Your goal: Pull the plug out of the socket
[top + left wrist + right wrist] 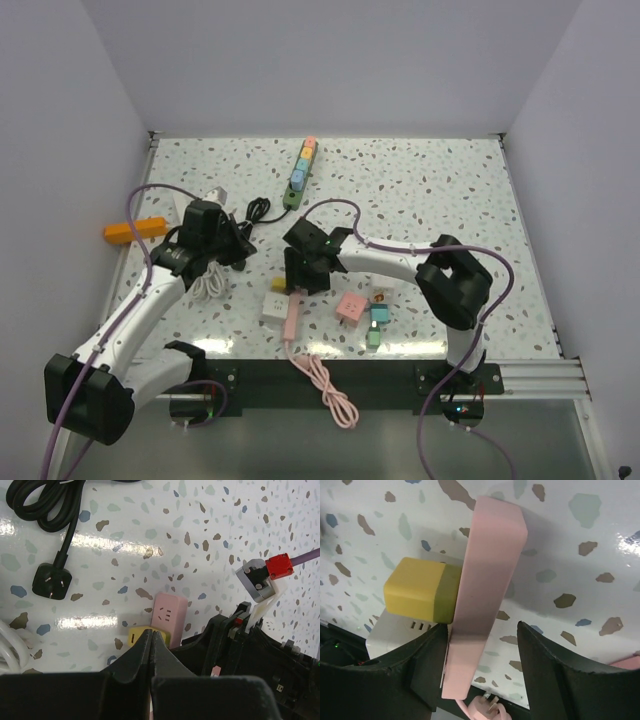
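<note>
Left gripper [151, 639] clenched, empty, tips well above the table, away from the yellow plug [417, 595]. Plug is seated in the pink power strip [490, 580], mid-table toward the near edge. My right gripper [479, 630] straddles the strip: plug-side finger [425, 670] touching it, gap at the other. Can't tell if it's gripping.

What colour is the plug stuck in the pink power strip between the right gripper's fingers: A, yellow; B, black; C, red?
A: in the right wrist view, a yellow plug sticks out of the side of the pink power strip.
</note>
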{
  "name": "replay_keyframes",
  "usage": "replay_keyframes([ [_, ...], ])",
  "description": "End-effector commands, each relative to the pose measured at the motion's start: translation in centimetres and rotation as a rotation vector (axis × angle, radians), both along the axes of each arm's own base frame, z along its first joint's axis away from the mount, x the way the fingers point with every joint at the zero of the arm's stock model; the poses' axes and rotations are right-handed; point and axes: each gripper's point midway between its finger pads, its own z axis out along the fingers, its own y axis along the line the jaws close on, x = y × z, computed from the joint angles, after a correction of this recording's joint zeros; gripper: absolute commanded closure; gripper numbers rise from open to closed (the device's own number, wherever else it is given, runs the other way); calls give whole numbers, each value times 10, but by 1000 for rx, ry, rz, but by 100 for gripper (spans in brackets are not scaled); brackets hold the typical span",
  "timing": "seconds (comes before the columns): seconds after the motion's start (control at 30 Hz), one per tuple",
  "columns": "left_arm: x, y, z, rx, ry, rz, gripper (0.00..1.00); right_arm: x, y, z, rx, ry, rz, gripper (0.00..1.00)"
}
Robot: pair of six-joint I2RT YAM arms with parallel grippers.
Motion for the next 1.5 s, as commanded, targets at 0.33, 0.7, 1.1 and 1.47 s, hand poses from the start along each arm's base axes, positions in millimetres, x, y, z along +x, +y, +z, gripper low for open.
replay_keyframes([
  [0.33, -6, -1, -17, -2, 23, -30, 100, -10, -9, -35, -19, 85, 24, 92],
  [0.7, 2, -15, -25, -124, -53, -191, 93, -11, 17, 33, 638, 202, 287, 100],
  [1.1, 2, -58, 17, -483, -273, -497, 9, -44, 19, 124, 1012, 173, 643, 100],
  [1.47, -42, -70, 57, -749, -430, -698, 12, -35, 2, 201, 1363, 124, 631, 100],
])
